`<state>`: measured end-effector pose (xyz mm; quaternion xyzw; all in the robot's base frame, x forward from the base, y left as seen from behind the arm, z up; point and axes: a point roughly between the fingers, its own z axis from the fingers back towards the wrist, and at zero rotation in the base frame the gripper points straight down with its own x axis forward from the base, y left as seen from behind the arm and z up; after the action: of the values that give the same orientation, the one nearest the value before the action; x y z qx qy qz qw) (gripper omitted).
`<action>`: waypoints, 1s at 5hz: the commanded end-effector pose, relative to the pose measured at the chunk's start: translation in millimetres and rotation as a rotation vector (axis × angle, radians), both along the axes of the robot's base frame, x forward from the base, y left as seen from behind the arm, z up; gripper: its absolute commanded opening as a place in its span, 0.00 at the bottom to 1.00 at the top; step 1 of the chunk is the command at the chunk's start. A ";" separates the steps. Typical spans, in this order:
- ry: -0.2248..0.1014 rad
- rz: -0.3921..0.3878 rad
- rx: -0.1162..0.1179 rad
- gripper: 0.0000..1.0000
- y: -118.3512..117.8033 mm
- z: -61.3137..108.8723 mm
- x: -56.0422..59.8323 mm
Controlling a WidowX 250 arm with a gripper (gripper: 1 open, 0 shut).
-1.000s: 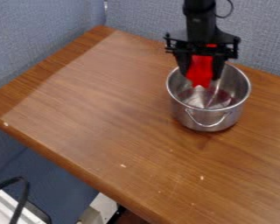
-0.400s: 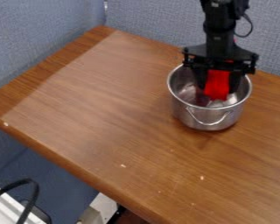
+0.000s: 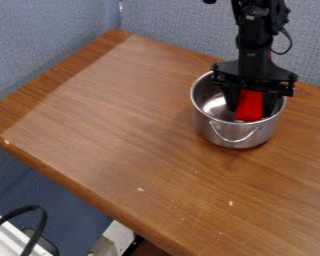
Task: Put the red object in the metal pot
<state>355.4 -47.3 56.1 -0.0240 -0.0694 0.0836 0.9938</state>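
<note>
While my gripper (image 3: 252,97) grips the red bar (image 3: 251,102) upright | poised inside the steel pot (image 3: 235,133) | so release drops it in

One red object (image 3: 252,104), one metal pot (image 3: 236,128), one table (image 3: 109,120).

The robot arm (image 3: 260,30) is matte black throughout, a slender column built of stacked blocky segments with uneven, knobby outlines. A thin dark cable loops out along its right side. At its lower end sits the claw (image 3: 252,97), also black, headed by a wide horizontal crossbar whose ends jut past the column on both sides. Two thin black fingers (image 3: 232,88) hang from that bar. No markings or screws can be made out.
</note>
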 end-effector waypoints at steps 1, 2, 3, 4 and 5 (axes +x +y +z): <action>-0.043 0.007 0.002 0.00 6.5 11.2 11.7; -0.035 0.017 0.004 0.00 12.9 5.0 16.3; -0.023 0.025 0.001 0.00 18.9 -1.2 20.9; -0.013 0.027 -0.002 0.00 13.9 -8.1 22.1; 0.000 0.028 -0.002 0.00 9.3 -15.6 22.9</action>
<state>378.2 -34.9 40.3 -0.0237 -0.0674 0.1017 0.9923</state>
